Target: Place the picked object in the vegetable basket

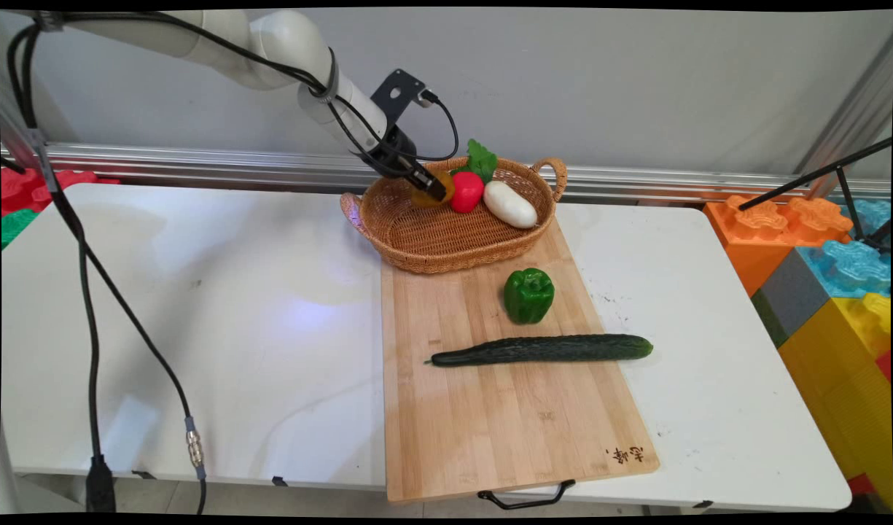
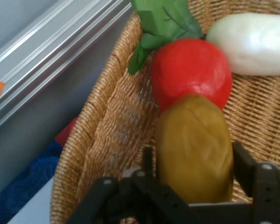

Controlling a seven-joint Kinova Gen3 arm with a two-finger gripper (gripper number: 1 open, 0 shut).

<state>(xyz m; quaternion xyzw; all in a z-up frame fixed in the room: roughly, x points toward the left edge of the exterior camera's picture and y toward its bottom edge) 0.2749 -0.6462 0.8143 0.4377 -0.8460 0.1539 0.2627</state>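
**Ochre lump in the pincer, inside the wicker basket**

Ochre and smooth like a potato, the lump (image 1: 422,198) sits in the far part of the wicker basket (image 1: 446,248). The pincer (image 1: 437,192) reaches down onto it from 10 o'clock. In the hand view the two black fingers (image 2: 242,163) are set only as wide as the lump (image 2: 193,140) and press on its two sides, so the pincer appears to have hold of it. Neither view shows whether the lump rests on the weave or hangs just clear of it.

Touching the lump at 3 o'clock in the main view is a red tomato (image 1: 466,192), with a green leaf (image 1: 481,159) at its 1 o'clock. A white, egg-shaped vegetable (image 1: 510,203) lies just beside the tomato at 4 o'clock.

The basket stands on the far end of a wooden cutting board (image 1: 490,423). A green bell pepper (image 1: 528,294) stands upright on the board, near the basket at 5 o'clock. At the pepper's 6 o'clock a dark cucumber (image 1: 541,348) lies crosswise, its tip past the board's edge. The board rests on the white counter (image 1: 198,306), and coloured foam blocks (image 1: 832,292) are stacked off its 3 o'clock side.
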